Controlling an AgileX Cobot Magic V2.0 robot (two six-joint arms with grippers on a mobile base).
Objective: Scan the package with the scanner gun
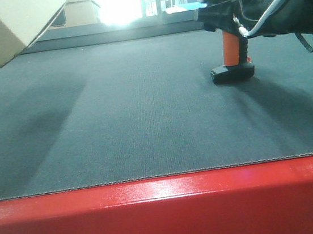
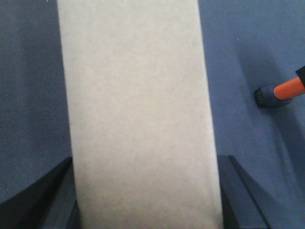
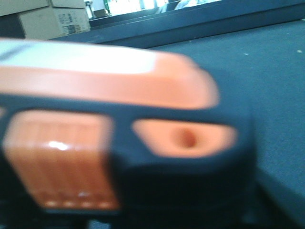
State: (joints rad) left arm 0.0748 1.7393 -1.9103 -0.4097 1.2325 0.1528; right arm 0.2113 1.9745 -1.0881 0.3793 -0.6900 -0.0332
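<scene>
Now, with left hand (image 2: 143,202) pinching package (image 2: 133,95) aloft, lift scanner gun (image 1: 231,48) off table (image 1: 146,124), aim squarely; cannot tell whether right hand (image 1: 231,6) is clamped.

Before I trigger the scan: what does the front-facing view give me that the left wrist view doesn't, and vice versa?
Front-facing only: the package hangs tilted above the mat, and the right gripper is clamped on the head of the scanner gun; a red edge runs along the front. Left wrist only: the left gripper, its fingers either side of the package, whose broad face is plain, no label in sight. Both: package, the scanner's orange handle and black foot, the dark mat.
</scene>
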